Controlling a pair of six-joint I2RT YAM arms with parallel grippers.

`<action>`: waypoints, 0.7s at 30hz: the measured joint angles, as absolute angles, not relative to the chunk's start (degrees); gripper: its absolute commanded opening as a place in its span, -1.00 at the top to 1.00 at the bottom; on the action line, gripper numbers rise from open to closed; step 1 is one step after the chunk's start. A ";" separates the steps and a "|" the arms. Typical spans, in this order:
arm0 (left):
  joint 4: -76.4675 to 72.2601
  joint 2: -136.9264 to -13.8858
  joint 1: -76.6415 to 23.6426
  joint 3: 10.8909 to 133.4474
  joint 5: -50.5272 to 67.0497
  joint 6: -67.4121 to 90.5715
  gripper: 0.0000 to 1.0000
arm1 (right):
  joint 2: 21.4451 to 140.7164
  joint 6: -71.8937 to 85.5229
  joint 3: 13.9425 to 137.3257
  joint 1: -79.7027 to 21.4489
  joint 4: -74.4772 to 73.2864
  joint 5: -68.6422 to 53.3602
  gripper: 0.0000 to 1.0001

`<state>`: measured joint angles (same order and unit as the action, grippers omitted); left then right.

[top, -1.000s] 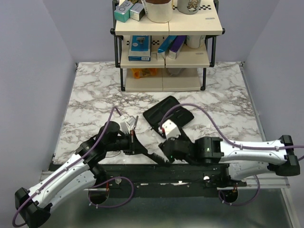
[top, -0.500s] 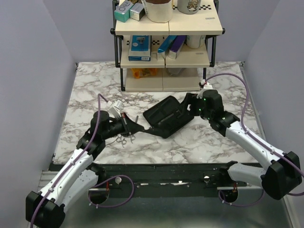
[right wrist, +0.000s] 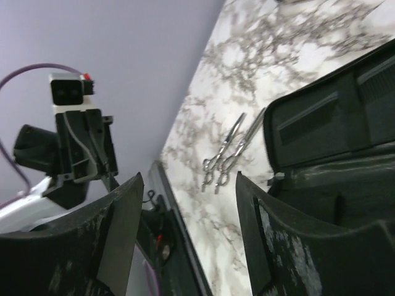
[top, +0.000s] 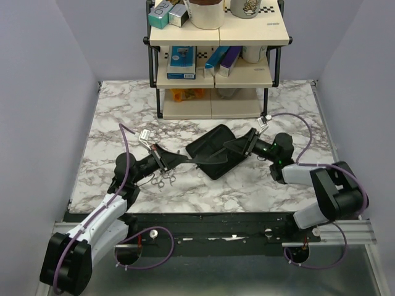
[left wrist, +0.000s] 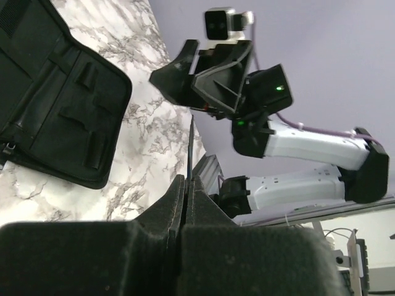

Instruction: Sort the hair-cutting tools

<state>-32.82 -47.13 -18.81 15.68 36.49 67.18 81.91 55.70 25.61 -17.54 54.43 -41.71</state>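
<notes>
– Where do the scissors (top: pixel 162 180) lie?
– Flat on the marble table (top: pixel 117 123), near its front edge. They are just off the left side of the open pouch (top: pixel 216 151) and do not touch it. In the right wrist view their blades point away towards the far side of the table and the finger loops face the near edge.
– Is anything gripping them?
– No. The left gripper (left wrist: pixel 185 188) hangs just beyond them, turned on its side and pointing at the pouch. Its jaws are pressed together on a slim black comb (left wrist: pixel 189 145), which is seen edge-on in the left wrist view as a thin dark strip standing out past the fingertips.
– How much of that comb can you make out?
– That narrow edge, and its broad flat side in the top external view. I cannot tell its teeth.
– And the right gripper (right wrist: pixel 188 185)?
– It is over the right half of the pouch, facing the left gripper across it. Its jaws stand apart with nothing between them. Through the gap you see the scissors, the marble and the pouch's flap.
– How does the pouch lie?
– Unfolded, slanted across the middle of the table, its inner pockets and straps facing up.
– What is further out?
– A shelf rack (top: pixel 216 38) stands at the far edge of the table, well apart from both arms. Blue and purple boxes (top: pixel 181 61) sit on its middle shelf.
</notes>
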 measured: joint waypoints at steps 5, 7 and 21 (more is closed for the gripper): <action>-39.11 -48.14 -18.44 15.18 36.49 68.47 1.00 | 93.03 68.23 23.79 -17.54 67.22 -44.60 -0.23; -40.84 -48.12 -18.37 15.18 36.45 68.45 1.00 | 94.06 70.22 22.92 -17.56 68.93 -44.66 -0.25; -51.68 -54.41 -18.33 12.86 35.33 68.60 1.00 | 89.41 73.82 23.75 -17.50 74.11 -43.75 -0.31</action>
<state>-51.68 -54.41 -18.33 12.86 35.33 68.60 89.41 73.82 23.75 -17.50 74.11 -43.75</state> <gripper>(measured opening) 0.020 0.651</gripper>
